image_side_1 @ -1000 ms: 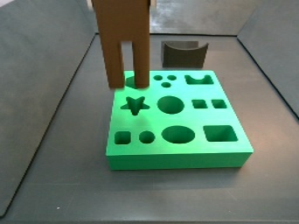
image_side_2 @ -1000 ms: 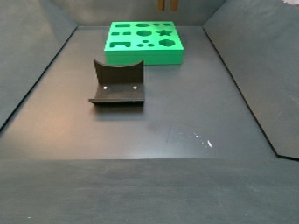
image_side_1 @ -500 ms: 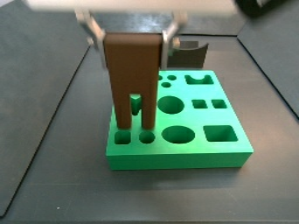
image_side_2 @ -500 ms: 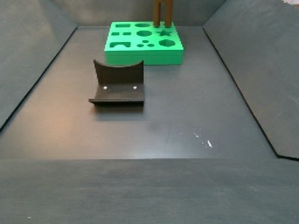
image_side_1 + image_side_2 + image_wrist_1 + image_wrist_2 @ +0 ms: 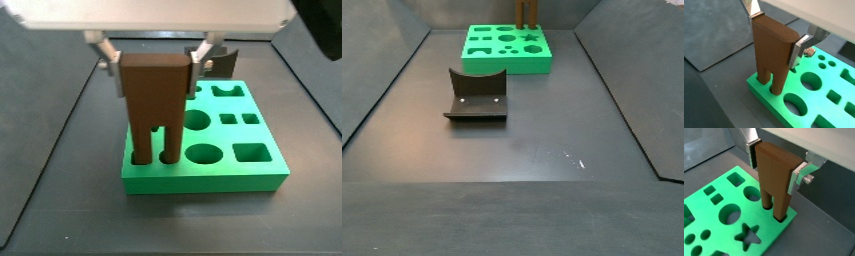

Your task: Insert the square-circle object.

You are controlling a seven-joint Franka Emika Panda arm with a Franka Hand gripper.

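Observation:
The square-circle object (image 5: 154, 95) is a tall brown piece with a blocky top and two long legs. My gripper (image 5: 151, 70) is shut on its top, one silver finger (image 5: 106, 62) on each side. It stands upright over the near left corner of the green hole block (image 5: 227, 182). Its leg tips are down in the square and round holes there. Both wrist views show the object (image 5: 771, 50) (image 5: 774, 180), the gripper (image 5: 776, 32) (image 5: 775, 165) and the legs entering the block (image 5: 759, 87) (image 5: 697, 203). In a side view only the legs (image 5: 528, 15) show on the block (image 5: 509, 66).
The dark fixture (image 5: 476, 95) stands on the grey floor in front of the block; in a side view it (image 5: 214, 60) shows behind the block. The block's other holes include a star, circles, an oval and squares. Dark walls ring the floor.
The gripper lowered the object from high above the block's near left corner. The leg tips now sit lower in the two holes.

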